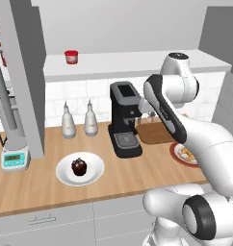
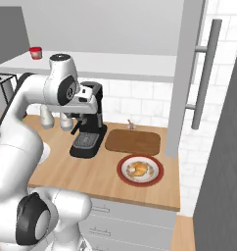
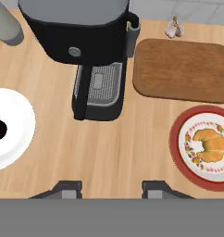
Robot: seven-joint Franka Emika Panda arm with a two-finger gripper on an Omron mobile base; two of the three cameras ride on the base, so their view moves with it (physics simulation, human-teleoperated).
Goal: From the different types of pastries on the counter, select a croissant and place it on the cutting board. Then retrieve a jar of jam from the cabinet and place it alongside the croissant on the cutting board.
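Note:
The golden croissant (image 3: 211, 144) lies on a round red-rimmed plate (image 3: 178, 159) at the counter's right end, also seen as the croissant (image 2: 139, 169). Behind it the brown cutting board (image 3: 183, 69) lies bare on the wooden counter (image 3: 123, 148). A dark muffin (image 1: 79, 166) sits on a white plate (image 1: 65, 175) to the left. The red jam jar (image 1: 71, 56) stands on the cabinet's white shelf (image 1: 128, 61). My gripper (image 3: 113, 190) hangs high above the counter in front of the coffee machine, left of the croissant, open and holding nothing.
A black coffee machine (image 1: 124, 120) stands mid-counter beside the board. Two grey-white bottles (image 1: 68, 122) and a small scale (image 1: 15, 158) are further left. A small pale object (image 3: 174, 28) sits behind the board. A grey panel with a long handle (image 2: 206, 73) bounds the right.

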